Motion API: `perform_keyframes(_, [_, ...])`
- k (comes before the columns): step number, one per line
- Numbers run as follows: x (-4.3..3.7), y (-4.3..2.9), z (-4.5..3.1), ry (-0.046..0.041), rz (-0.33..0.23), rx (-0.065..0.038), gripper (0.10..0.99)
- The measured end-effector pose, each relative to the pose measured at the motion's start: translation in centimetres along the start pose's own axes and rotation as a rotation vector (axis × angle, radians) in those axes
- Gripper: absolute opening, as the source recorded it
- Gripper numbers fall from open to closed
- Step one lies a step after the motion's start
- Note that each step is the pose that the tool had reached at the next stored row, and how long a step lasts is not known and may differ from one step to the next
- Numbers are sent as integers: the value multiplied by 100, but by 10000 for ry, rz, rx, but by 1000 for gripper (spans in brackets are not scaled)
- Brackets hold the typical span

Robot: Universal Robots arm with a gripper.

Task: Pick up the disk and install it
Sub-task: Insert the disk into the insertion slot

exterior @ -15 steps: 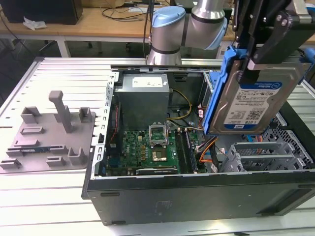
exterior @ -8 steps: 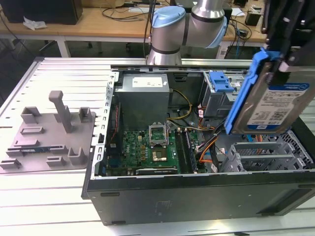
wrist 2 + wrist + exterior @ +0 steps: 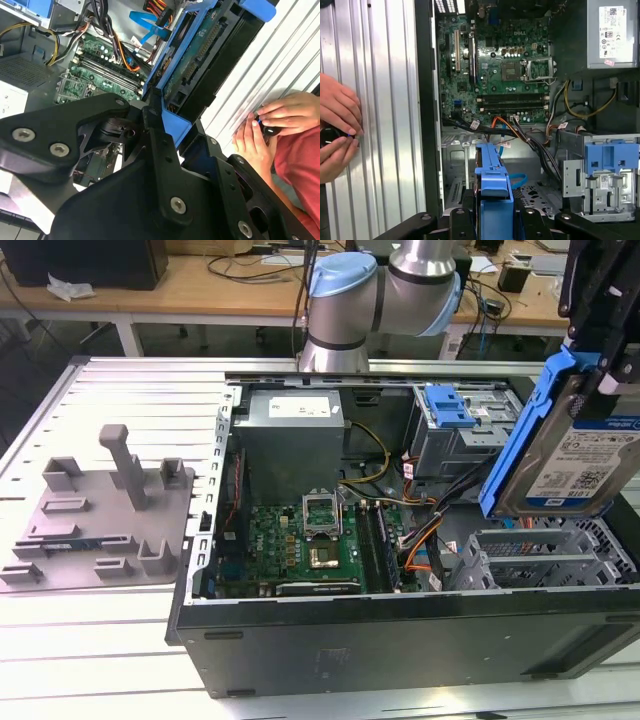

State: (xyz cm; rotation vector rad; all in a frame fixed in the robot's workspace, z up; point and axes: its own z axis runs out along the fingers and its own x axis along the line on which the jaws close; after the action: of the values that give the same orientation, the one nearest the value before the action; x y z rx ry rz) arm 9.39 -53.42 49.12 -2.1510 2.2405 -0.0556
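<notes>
Exterior view: the tool point(image 3: 596, 362) is clamped on the disk point(image 3: 575, 455), which hangs tilted above the drive cage point(image 3: 545, 552). If it enters skewed, its blue carrier could jam on the cage or snag the cables point(image 3: 432, 540) beside the cage.

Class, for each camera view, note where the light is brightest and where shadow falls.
In the exterior view the ribbed table is pale and bright, the computer case shaded inside; in the first wrist view the table shines beside a darker case; in the second wrist view the disk has its board side in shadow.
</notes>
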Motion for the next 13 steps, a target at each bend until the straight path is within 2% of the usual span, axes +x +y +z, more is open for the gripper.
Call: perform_keyframes(13, [-2, -45, 25, -7, -146, 0, 369])
